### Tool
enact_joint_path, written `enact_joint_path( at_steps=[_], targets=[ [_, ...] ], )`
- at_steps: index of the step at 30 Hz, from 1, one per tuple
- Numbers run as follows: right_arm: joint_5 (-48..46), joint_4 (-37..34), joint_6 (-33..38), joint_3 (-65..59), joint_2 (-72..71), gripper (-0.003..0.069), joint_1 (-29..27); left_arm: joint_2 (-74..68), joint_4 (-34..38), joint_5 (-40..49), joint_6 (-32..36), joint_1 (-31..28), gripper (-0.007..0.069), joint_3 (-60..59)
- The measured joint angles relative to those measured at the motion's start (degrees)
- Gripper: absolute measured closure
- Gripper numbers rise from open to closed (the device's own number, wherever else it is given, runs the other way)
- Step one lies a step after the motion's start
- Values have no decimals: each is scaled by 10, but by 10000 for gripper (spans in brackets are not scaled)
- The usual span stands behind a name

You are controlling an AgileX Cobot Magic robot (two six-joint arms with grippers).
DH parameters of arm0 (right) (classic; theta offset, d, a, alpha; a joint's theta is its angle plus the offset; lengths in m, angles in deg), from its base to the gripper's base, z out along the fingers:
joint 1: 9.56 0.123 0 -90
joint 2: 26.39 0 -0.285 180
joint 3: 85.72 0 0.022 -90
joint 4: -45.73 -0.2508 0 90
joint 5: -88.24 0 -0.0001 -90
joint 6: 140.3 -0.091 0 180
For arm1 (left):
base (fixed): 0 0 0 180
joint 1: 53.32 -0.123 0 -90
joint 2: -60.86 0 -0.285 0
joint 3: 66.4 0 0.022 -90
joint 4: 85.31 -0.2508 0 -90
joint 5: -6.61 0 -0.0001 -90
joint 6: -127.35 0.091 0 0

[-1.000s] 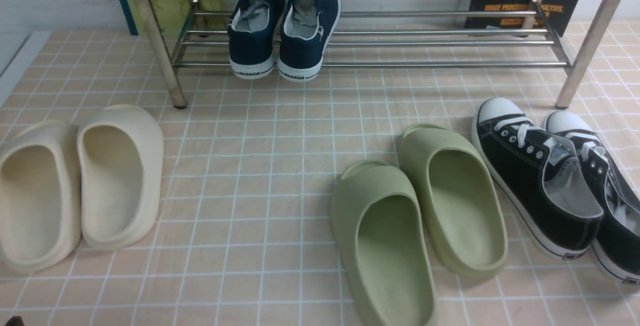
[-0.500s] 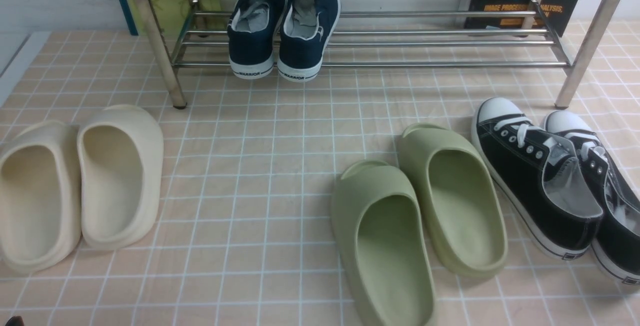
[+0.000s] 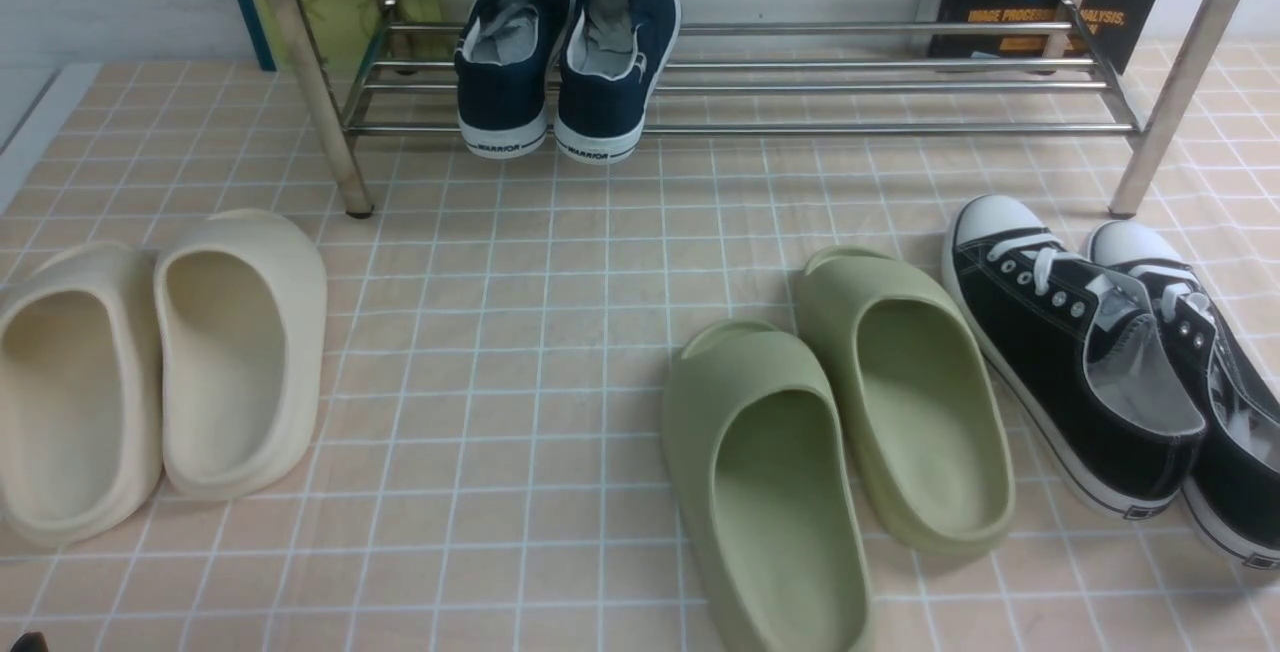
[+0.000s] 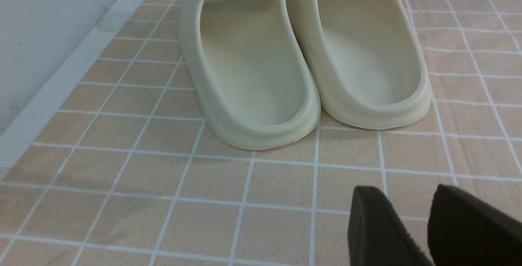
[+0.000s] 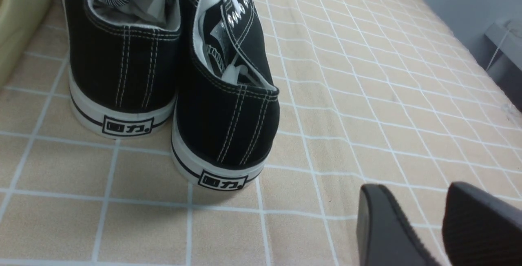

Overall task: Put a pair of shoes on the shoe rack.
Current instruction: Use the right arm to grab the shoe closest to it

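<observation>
The pair of shoes, two black canvas sneakers with white toe caps and laces, stands side by side at the right of the front view: one next to the green slippers, the other partly cut off by the frame edge. Their heels face the right wrist camera. My right gripper hovers low behind the heels, off to one side, open and empty. The shoe rack of silver tubes runs along the back. My left gripper is open and empty, just behind the cream slippers.
Navy sneakers sit on the rack's lower shelf towards its left. Olive-green slippers lie left of the black pair. Cream slippers lie at the far left near the cloth's edge. Books lean behind the rack.
</observation>
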Motion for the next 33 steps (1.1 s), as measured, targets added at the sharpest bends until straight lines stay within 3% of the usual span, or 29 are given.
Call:
enact_joint_path(
  at_steps=[10, 19, 33],
  targets=[
    [-5, -4, 0, 0, 0, 419, 0, 0, 0, 0, 0, 0, 388, 0],
    [-1, -147, -1, 2, 0, 419, 0, 0, 0, 0, 0, 0, 388, 0],
    [0, -157, -1, 2, 0, 419, 0, 0, 0, 0, 0, 0, 388, 0]
  ],
)
